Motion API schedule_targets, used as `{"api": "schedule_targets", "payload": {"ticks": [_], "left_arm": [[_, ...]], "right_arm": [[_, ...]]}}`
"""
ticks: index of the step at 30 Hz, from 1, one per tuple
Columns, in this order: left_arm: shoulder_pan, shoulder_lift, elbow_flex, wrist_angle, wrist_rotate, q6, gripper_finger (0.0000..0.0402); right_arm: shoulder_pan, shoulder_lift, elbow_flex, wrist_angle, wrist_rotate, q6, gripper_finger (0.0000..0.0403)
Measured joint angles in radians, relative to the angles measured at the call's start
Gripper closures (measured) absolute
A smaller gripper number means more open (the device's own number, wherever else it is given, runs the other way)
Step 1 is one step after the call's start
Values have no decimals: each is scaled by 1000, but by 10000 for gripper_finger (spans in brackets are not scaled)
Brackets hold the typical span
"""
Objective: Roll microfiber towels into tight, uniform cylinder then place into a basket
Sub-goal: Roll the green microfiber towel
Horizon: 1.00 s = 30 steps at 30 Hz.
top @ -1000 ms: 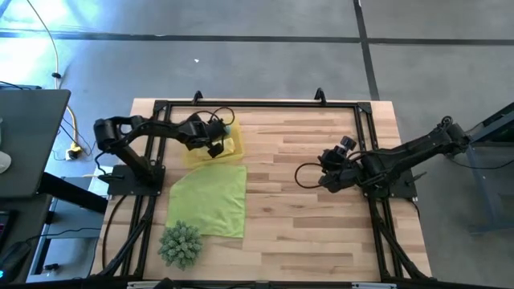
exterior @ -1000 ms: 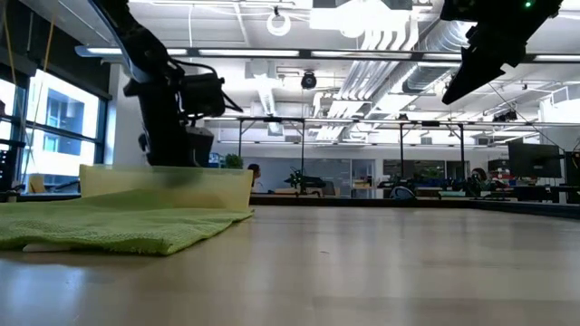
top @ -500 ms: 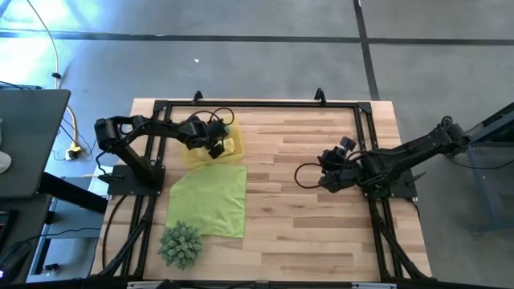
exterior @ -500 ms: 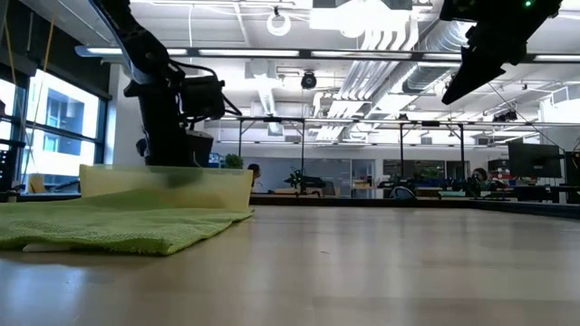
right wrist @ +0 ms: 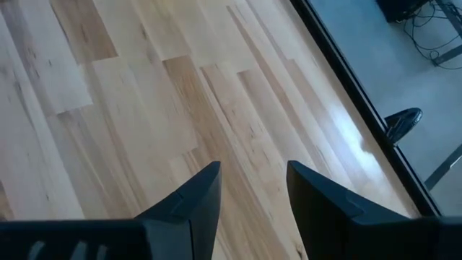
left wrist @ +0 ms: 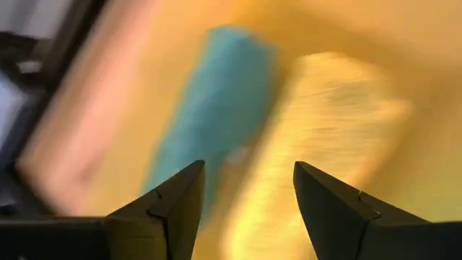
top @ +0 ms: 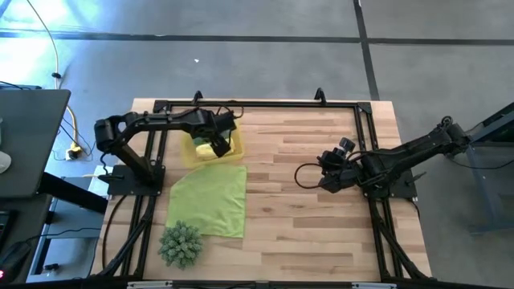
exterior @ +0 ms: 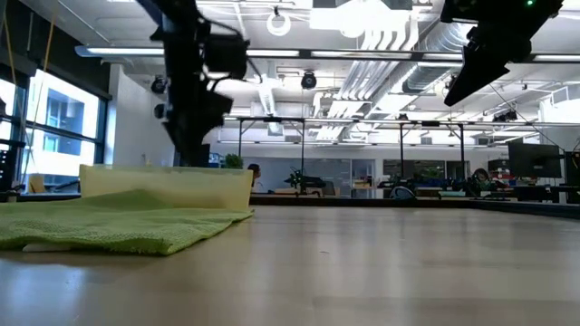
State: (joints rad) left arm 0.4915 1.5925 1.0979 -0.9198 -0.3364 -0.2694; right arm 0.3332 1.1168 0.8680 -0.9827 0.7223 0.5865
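Plant ball (top: 180, 244): was seen at the near left corner of the table (top: 321, 201), well apart from the work and judged no part of it.
Lime green towel (top: 210, 199): was laid flat and unrolled between the plant ball and the basket, one edge close to the basket's near wall; it was judged the next cloth to be rolled.
Basket (top: 193, 156): was set at the far left of the table, within the left arm's reach.
Teal towel (left wrist: 209, 108): was seen rolled inside the basket, lying alongside the yellow towel (left wrist: 328, 137); both were judged delivered.
Left gripper (top: 215, 138): was held above the basket with its fingers (left wrist: 173, 209) spread and nothing between them, presumably because a roll had been let go there.
Right gripper (top: 328, 167): was held above bare wood right of centre, jaws parted and empty, judged to be waiting clear of the left arm.
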Motion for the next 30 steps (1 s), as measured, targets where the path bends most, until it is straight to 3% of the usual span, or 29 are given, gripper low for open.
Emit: {"api": "schedule_targets", "payload": {"ticks": [4, 7, 11, 17, 22, 30], "left_arm": [[-73, 0, 76, 0, 215, -64, 200], [-171, 0, 95, 16, 299, -123, 199], [-336, 3, 94, -4, 280, -255, 199], [-559, 54, 94, 28, 158, -475, 199], [-676, 150, 93, 72, 107, -552, 199], [-755, 324, 93, 202, 132, -645, 199]], "right_arm": [[0, 0, 0, -2, 0, -5, 252], [0, 0, 0, -19, 1, -10, 252], [0, 0, 0, -30, -69, -10, 252], [2, 0, 0, -27, -351, -21, 252], [3, 0, 0, -12, -378, -52, 252], [0, 0, 0, 8, -391, -64, 252]]}}
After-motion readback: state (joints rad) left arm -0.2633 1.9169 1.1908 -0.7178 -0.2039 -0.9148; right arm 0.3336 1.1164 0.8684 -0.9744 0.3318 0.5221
